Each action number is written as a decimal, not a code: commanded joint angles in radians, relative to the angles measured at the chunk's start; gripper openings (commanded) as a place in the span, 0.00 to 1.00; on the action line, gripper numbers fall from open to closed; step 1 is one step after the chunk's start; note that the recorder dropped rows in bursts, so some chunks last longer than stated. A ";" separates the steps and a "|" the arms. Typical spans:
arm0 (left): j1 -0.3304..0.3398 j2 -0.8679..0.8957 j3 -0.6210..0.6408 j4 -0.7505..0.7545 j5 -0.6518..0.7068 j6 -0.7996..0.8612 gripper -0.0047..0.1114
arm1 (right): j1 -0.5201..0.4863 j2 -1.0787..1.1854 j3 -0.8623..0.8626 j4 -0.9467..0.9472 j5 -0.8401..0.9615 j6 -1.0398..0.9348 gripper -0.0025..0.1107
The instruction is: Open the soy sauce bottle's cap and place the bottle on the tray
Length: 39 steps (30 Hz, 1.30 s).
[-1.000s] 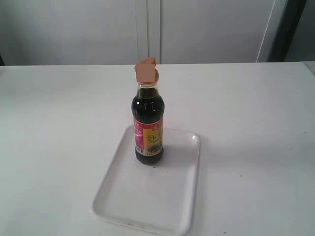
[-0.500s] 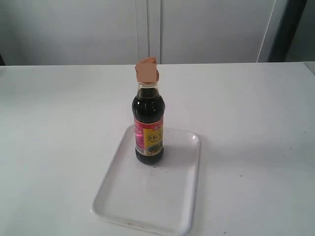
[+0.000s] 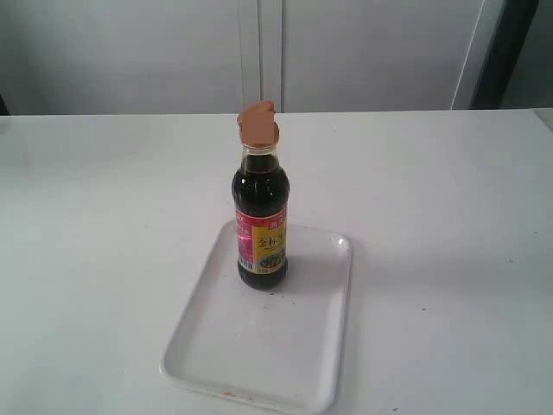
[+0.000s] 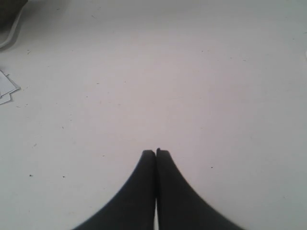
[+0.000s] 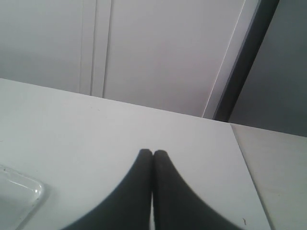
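In the exterior view nothing is changing. Over the last second the soy sauce bottle (image 3: pixel 260 226) is staying upright on the tray (image 3: pixel 285 363), near its far left corner. The cap (image 3: pixel 257 123) is looking flipped up, so I am judging the task as good as done. Neither of my arms is showing here, and nothing is crowding the bottle on the tabletop (image 3: pixel 449 216).

In the left wrist view my left gripper (image 4: pixel 156 152) is hanging clenched, jaws pressed together on nothing, over bare tabletop. Paper scraps (image 4: pixel 5 88) are lying well apart from it.

In the right wrist view my right gripper (image 5: pixel 152 153) is likewise clenched and empty, facing the wall panels (image 5: pixel 158 57). A rounded tray corner (image 5: pixel 19 191) is just showing, well apart from the tips. Nothing is standing in my way.
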 commanded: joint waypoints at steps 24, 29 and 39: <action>0.004 -0.004 0.004 -0.012 -0.007 0.004 0.04 | -0.002 -0.006 0.007 -0.286 -0.039 0.347 0.02; 0.004 -0.004 0.004 -0.012 -0.007 0.004 0.04 | -0.002 -0.006 0.018 -0.294 -0.047 0.348 0.02; 0.004 -0.004 0.004 -0.012 -0.007 0.004 0.04 | -0.002 -0.032 0.191 -0.414 -0.204 0.448 0.02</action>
